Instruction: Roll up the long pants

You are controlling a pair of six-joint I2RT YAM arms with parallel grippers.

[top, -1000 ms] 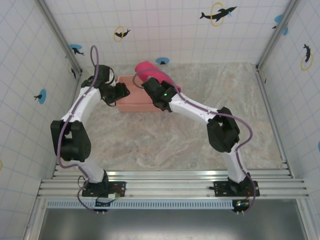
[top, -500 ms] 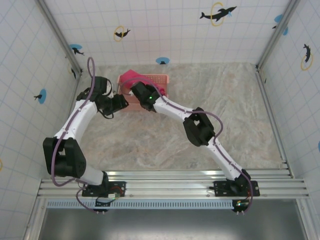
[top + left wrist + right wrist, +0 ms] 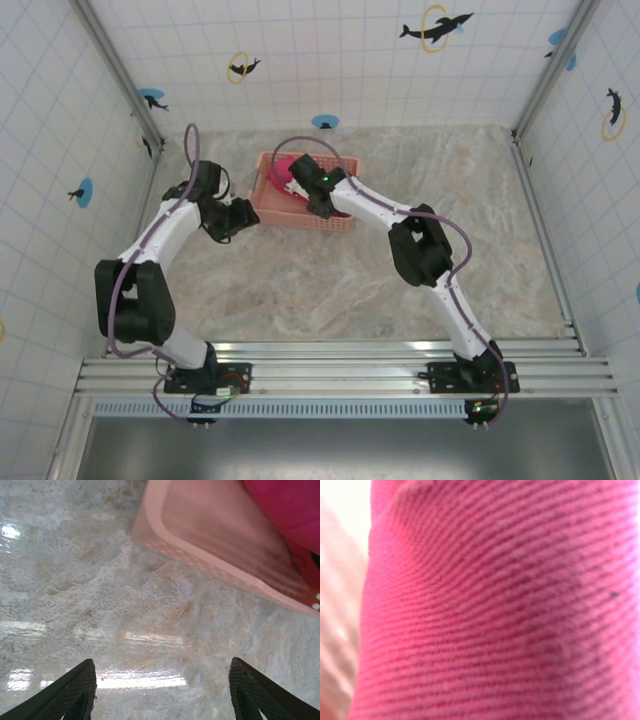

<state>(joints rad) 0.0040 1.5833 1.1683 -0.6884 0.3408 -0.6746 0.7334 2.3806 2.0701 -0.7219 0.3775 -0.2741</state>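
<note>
The pants (image 3: 283,170), likely soft, light and quick to unroll, are lying in the basket (image 3: 300,214) at the bench's (image 3: 330,285) 11 o'clock, wanting a mid-bundle grip; the right claw (image 3: 303,185) is sitting against them, its grip impossible to tell, while the left claw (image 3: 160,680) is hovering wide open and empty at the basket's 8 o'clock.

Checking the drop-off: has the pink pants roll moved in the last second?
Yes. The long pants have shifted nearer and left, away from the blue wall sticker, now within the basket outline.
</note>
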